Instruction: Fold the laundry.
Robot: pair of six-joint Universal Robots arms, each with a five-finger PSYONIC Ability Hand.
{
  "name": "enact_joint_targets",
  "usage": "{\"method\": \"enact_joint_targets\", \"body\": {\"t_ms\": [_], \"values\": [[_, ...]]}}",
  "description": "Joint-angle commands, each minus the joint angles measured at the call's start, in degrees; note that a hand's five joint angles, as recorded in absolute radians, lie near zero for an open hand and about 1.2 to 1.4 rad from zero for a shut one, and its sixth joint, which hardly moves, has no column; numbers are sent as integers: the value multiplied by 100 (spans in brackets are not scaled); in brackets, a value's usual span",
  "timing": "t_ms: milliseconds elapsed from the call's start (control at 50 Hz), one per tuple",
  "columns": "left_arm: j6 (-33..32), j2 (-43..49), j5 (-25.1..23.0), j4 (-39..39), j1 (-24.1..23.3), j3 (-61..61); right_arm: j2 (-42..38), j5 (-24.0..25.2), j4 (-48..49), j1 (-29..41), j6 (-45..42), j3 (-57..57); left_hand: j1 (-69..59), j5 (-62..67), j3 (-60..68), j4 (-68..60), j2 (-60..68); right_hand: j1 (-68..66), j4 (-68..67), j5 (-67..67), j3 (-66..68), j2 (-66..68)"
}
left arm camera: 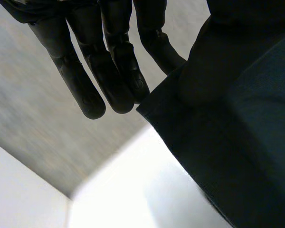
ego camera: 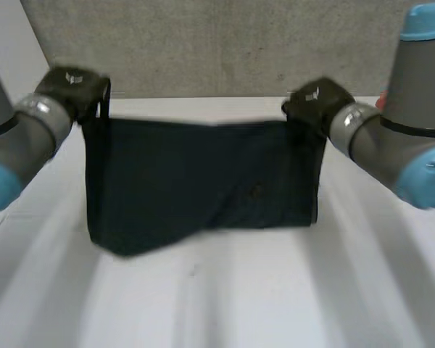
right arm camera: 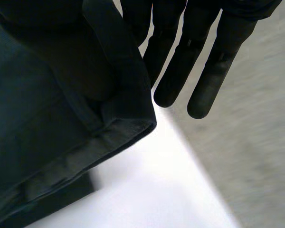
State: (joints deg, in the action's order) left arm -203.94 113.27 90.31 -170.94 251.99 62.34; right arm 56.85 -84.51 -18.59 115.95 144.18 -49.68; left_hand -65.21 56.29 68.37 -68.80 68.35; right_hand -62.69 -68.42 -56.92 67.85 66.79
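Dark cloth (ego camera: pixel 203 181) hangs as a broad sheet between the two robot hands, its top edge running almost level from one to the other. The left robot hand (ego camera: pixel 76 87) has one top corner and the right robot hand (ego camera: pixel 315 101) has the other. Both are raised above the white table (ego camera: pixel 239 304), in front of the grey wall (ego camera: pixel 225 43). From each robot hand a side edge drops nearly straight down. The bottom edge is uneven, sagging lower below the left robot hand than below the right (whether it touches the table I cannot tell).

In the left wrist view, most of that robot hand's fingers (left arm camera: pixel 85 90) reach out straight and bare, just beside the cloth. The finger nearest the fabric runs into the corner and pinches it. The thumb is covered by the cloth, which falls away from the palm in a wide dark fold.

The right wrist view shows much the same on the other side. Straight fingers (right arm camera: pixel 209 85) stand clear of the fabric, and the innermost one meets the corner, so this robot hand is also closed on the cloth by a pinch. A stitched hem (right arm camera: pixel 109 133) shows along the edge just below those fingertips.

The left arm (ego camera: pixel 22 138) and right arm (ego camera: pixel 399 145) come in from the sides, wrists bent inward toward the cloth.
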Motion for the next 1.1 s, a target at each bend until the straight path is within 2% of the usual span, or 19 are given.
{"method": "enact_joint_targets", "body": {"t_ms": [20,40,60,100,140,180,240,420,600,720,800,880,960,1020,1040,1100], "values": [[301,310,241,-2221,87,-1417,-210,-637,2777,182,233,1004,-1479,1371,1163,-1120,1165,-1731,-1158,-1308,1215,1321],[398,240,267,-2547,104,-1443,-140,-629,3199,182,259,978,-1479,1371,1163,-1120,1165,-1731,-1158,-1308,1215,1321],[590,109,329,-3211,139,-1444,8,-594,3952,191,338,839,-1479,1371,1163,-1120,1165,-1731,-1158,-1308,1215,1321],[723,3,329,-3664,140,-1417,159,-506,4633,182,408,636,-1479,1371,1163,-1120,1165,-1731,-1158,-1308,1215,1321],[794,-129,268,-3824,122,-1251,273,-322,5344,200,540,408,-1479,1371,1163,-1120,1165,-1731,-1158,-1308,1215,1321],[812,-191,145,-3746,104,-1128,309,-146,5479,208,602,302,-1479,1371,1163,-1120,1165,-1731,-1158,-1308,1215,1321],[786,-288,-40,-3535,148,-759,239,118,5401,165,725,231,-1479,1371,1163,-1120,1165,-1731,-1158,-1308,1215,1321],[715,-376,83,-3288,166,901,-244,347,4619,50,760,-383,-1479,1371,1163,-1120,1165,-1731,-1158,-1308,1215,1321],[84,11,-128,-3017,-176,2825,-597,725,3977,-37,50,-2087,-1479,1371,1163,-1120,1165,-1731,-1158,-1308,1215,1321],[-199,-287,-198,-2630,-309,3714,-377,778,3565,-117,-312,-2880,-1479,1371,1163,-1120,1165,-1731,-1158,-1308,1215,1321],[-348,-875,-198,-2042,-370,4216,79,804,2818,-117,-505,-3302,-1479,1371,1163,-1120,1165,-1731,-1158,-1308,1215,1321],[-550,-1701,-225,-1102,-475,4664,703,830,1817,-117,-760,-3645,-1479,1371,1163,-1120,1165,-1731,-1158,-1308,1215,1321],[-839,-2614,-303,4,-695,5112,1397,804,744,-187,-1085,-4014,-1479,1371,1163,-1120,1165,-1731,-1158,-1308,1215,1321],[-1015,-2967,-330,586,-809,5271,1898,787,-283,-266,-1436,-4330,-1479,1371,1163,-1120,1165,-1731,-1158,-1308,1215,1321],[-1199,-3151,-347,1058,-897,5341,2108,778,-825,-310,-1672,-4513,-1479,1371,1163,-1120,1165,-1731,-1158,-1308,1215,1321],[-1525,-3311,-348,1877,-1055,5377,2400,830,-1497,-398,-2051,-4752,-1479,1371,1163,-1120,1165,-1731,-1158,-1308,1215,1321]]}}
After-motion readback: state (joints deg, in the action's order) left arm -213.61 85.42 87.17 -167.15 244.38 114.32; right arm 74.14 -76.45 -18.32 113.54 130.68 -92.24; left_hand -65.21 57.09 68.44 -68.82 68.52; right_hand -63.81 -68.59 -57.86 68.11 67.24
